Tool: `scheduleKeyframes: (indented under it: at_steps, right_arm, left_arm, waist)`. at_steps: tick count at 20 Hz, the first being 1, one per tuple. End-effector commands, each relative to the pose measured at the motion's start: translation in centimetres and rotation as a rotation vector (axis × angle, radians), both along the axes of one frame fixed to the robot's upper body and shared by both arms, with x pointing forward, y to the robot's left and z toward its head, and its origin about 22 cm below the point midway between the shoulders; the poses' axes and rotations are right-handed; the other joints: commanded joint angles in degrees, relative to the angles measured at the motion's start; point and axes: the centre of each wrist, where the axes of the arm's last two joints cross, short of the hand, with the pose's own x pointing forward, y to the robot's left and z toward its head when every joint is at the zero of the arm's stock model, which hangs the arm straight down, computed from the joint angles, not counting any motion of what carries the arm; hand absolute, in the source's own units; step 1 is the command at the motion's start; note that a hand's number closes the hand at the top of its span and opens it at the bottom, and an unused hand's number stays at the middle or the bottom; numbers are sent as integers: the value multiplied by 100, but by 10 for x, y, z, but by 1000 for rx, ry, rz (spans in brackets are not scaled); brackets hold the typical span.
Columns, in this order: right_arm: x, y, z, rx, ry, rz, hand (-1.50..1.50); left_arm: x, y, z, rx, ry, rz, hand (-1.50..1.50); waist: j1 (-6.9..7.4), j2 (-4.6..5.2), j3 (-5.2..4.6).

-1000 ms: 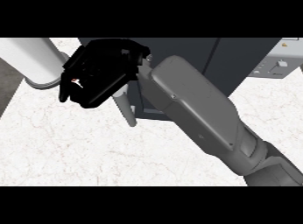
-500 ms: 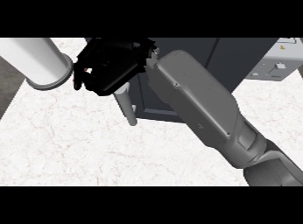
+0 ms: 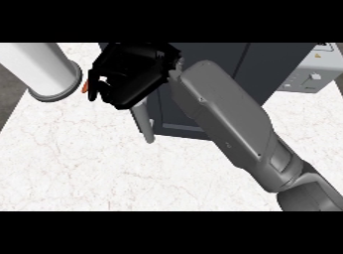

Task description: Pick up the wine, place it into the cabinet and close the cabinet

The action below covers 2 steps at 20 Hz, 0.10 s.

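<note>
Right hand (image 3: 131,79) is held at the cabinet's (image 3: 203,84) left front edge.
Its fingers are curled; whether anything is gripped cannot be told. No wine is seen. The door (image 3: 146,124), edge-on just below the hand, is judged still ajar.

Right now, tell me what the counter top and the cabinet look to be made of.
Counter top: likely polished marble or stone, white with faint reddish veining. Cabinet: probably painted metal or laminate, flat dark grey, matte, with a pale metallic-looking handle.
</note>
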Motion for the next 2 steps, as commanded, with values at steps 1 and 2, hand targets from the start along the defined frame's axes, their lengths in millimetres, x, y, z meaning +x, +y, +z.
scheduleKeyframes:
  at_steps: [1, 2]
  right_arm:
    - [38, -71, 9, 47, -3, -355, 150]
    - [40, -76, 21, 60, -23, -362, 150]
  left_arm:
    - [4, -4, 0, -7, -14, -47, -150]
    - [6, -4, 3, 2, -17, -38, -150]
  waist:
    - [-130, 260, 109]
    - [-163, 228, 114]
